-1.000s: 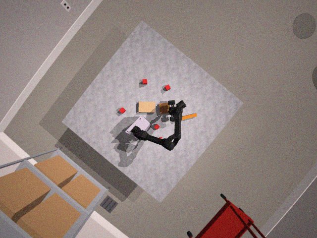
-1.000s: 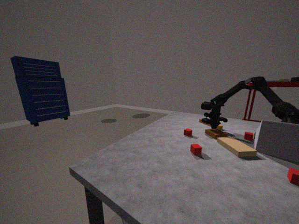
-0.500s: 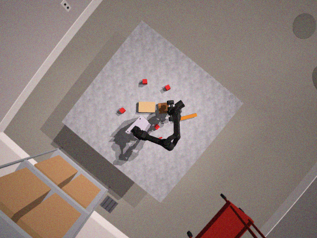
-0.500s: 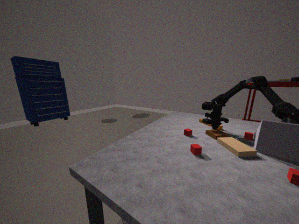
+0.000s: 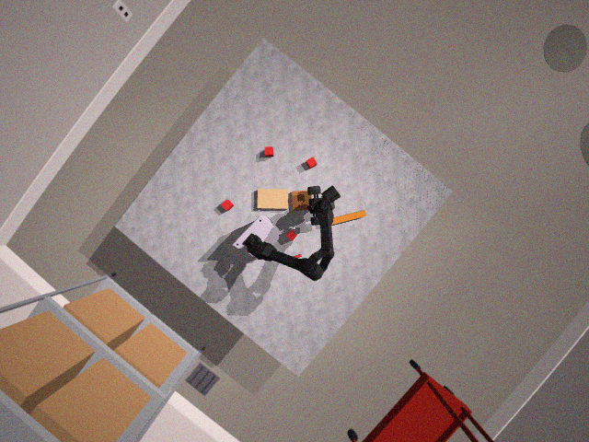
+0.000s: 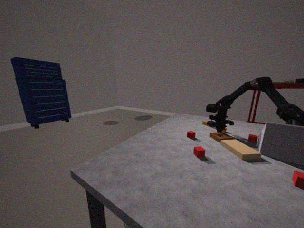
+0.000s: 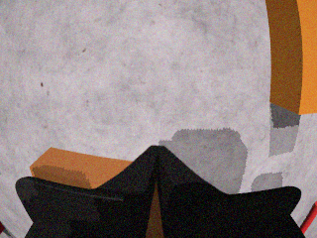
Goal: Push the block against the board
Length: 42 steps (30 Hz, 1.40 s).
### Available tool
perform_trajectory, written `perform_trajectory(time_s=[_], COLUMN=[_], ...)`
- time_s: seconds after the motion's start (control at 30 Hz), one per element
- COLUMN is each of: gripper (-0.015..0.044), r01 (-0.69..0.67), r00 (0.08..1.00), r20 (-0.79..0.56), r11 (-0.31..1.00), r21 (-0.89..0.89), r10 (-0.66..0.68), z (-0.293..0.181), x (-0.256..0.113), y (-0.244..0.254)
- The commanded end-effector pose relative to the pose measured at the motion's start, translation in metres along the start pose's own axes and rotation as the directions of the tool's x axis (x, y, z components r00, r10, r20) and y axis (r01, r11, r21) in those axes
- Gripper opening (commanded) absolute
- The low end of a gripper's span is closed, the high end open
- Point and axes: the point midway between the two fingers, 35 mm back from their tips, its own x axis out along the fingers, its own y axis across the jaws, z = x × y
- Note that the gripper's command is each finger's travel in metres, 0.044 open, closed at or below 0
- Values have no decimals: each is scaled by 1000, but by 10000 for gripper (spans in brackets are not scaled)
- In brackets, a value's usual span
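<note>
The brown square block lies flat on the table. The light tan board lies flat with one short end facing the block. They are very close together; a thin dark strip shows between them in the overhead view, and I cannot tell whether they touch. The block's long-side edges look roughly in line with the board's, partly hidden by the arm. My gripper is shut and empty, pointing down low at the block's end away from the board. Contact with the block cannot be told.
An orange bar lies beyond the gripper. Red cubes lie to one side of the block and board. Another red cube lies near the arm's white base plate, and one past the board.
</note>
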Motion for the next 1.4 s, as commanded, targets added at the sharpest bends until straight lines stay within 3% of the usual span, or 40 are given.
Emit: perform_trajectory(time_s=[0.0, 0.47, 1.37], gripper=[0, 0, 0], r01=[5, 5, 6], r00=[1000, 1000, 1000], r20=[-10, -10, -8], r11=[1000, 1000, 1000], r21=[-6, -6, -4], r10=[-5, -5, -6], z=[-9, -17, 27], x=[2, 2, 2], y=[-1, 1, 2])
